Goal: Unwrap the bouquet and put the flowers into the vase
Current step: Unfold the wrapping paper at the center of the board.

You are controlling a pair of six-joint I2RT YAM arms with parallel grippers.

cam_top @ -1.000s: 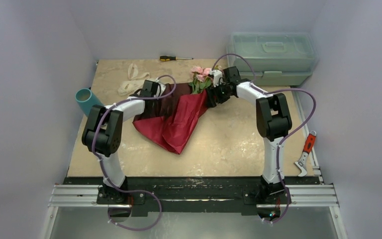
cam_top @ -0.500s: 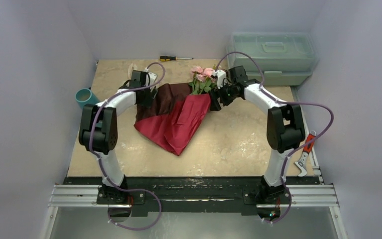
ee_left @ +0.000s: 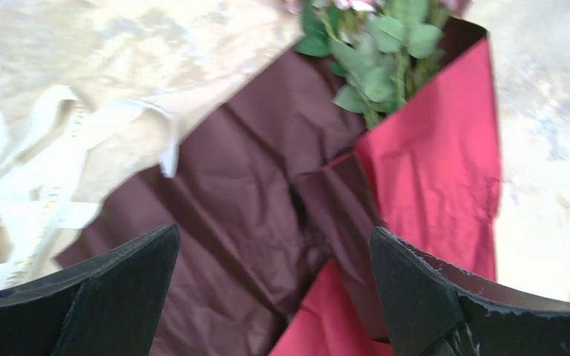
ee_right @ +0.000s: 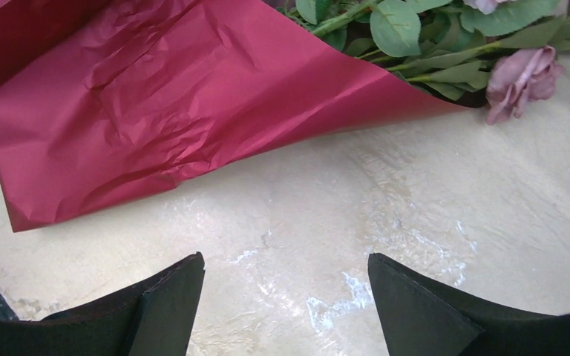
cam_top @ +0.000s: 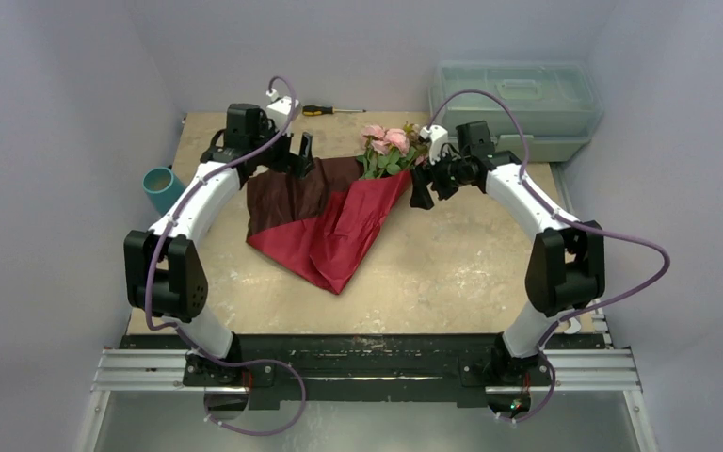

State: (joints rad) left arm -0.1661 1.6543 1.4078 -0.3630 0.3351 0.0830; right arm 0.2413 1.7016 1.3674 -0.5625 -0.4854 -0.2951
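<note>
The left gripper (cam_top: 294, 153) has let go of the wrapping paper (cam_top: 334, 226) and risen, jaws wide; the right gripper (cam_top: 425, 185) is also wide, empty. Paper lies opened mid-table, flowers (cam_top: 385, 148) at its far end; vase (cam_top: 159, 185) stands left. Extraction next

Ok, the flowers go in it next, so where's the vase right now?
In the top view the teal vase sits at the table's left edge, just outside the left arm.

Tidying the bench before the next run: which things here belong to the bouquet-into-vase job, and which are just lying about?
Job in hand:
flowers
maroon wrapping paper
cream ribbon, lying loose
teal vase

Just lying about:
screwdriver
pale green toolbox
</note>
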